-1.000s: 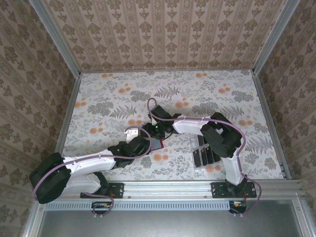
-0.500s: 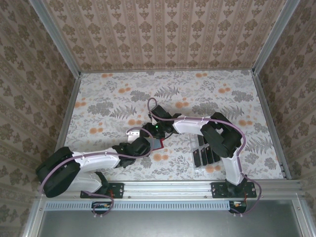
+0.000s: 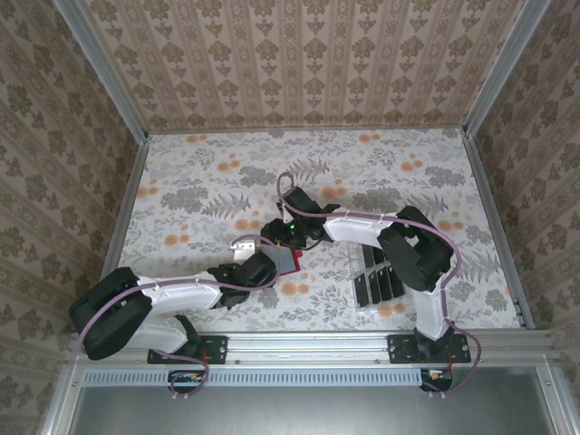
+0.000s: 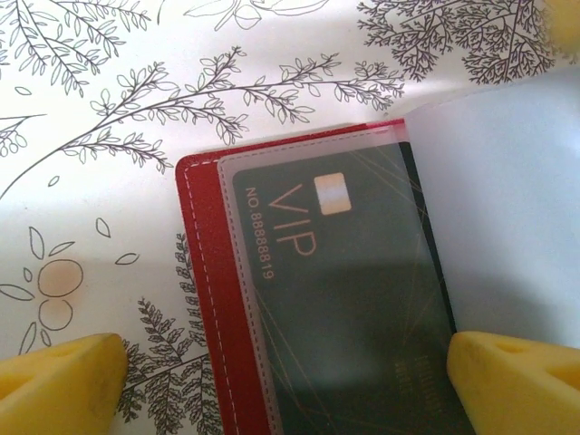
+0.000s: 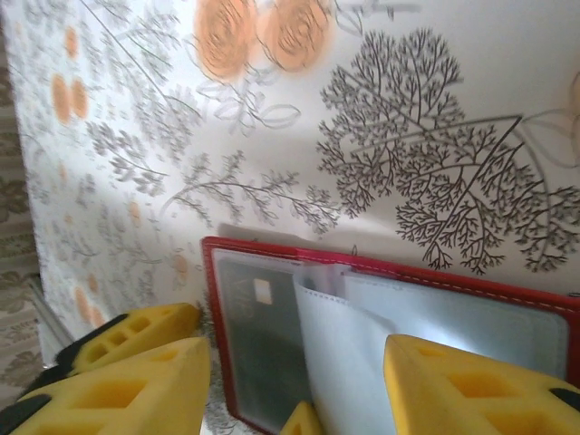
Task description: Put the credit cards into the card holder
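Reading "VIP" and "NO 88888819" (gold print) on the flat black credit card (image 4: 353, 299) sleeved in the red leathery card holder (image 4: 205, 299); left gripper (image 4: 288, 381) jaws gape wide, right gripper (image 5: 304, 390) jaws stand half apart.

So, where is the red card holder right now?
In the top view the card holder lies open near the middle of the table, just left of the clear tray holding black cards.

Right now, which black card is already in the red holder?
The VIP card, tucked under the card holder's clear sleeve. The other credit cards sit outside it.
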You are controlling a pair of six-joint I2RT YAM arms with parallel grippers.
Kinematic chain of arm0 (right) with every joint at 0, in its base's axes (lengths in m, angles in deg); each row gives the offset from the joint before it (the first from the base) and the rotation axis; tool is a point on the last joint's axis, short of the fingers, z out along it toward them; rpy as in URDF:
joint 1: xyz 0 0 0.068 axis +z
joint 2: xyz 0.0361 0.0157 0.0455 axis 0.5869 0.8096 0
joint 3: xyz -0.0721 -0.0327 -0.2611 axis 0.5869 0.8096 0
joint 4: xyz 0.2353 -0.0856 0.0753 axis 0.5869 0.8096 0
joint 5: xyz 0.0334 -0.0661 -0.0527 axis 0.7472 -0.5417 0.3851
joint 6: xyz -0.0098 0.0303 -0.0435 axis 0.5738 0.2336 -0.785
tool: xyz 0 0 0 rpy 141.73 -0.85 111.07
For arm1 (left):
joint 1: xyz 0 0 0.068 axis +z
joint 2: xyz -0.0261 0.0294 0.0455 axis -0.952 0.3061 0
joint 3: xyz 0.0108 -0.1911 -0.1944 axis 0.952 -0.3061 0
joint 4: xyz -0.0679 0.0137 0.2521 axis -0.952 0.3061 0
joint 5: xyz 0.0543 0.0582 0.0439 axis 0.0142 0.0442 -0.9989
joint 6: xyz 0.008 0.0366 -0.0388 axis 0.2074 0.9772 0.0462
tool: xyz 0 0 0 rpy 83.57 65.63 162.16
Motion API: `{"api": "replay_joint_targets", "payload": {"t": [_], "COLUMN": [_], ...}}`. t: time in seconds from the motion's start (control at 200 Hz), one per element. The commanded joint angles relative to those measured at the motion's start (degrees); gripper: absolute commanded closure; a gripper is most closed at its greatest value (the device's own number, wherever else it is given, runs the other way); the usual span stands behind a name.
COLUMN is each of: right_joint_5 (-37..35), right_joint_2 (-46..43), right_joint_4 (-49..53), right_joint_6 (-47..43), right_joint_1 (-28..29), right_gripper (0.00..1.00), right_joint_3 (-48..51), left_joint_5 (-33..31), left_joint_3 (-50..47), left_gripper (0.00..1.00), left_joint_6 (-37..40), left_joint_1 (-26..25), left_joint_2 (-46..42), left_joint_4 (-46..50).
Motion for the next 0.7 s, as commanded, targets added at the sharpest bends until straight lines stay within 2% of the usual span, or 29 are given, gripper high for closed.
{"api": "replay_joint_targets", "payload": {"t": [0.0, 0.515, 0.695], "right_joint_5": [-0.5, 1.2, 1.9], "right_joint_2": [-3.9, -0.7, 0.2], "right_joint_4": [0.3, -2.4, -3.3], "right_joint_6": [-0.8, 0.4, 1.7], "right_joint_1": [-0.9, 0.4, 2.4], "right_gripper": [0.45, 0.45, 0.45], "right_joint_3": [1.5, 4.4, 3.4], "left_joint_5": [-1.1, -1.0, -2.6], "left_joint_3": [-1.5, -0.9, 0.8], "left_gripper": [0.0, 0.0, 0.0], "left_joint_6": [-1.1, -0.6, 1.3], "left_joint_1": [0.3, 0.2, 0.4], "left_joint_2": [1.5, 1.1, -7.6], "left_joint_4": [1.5, 2.0, 7.7]}}
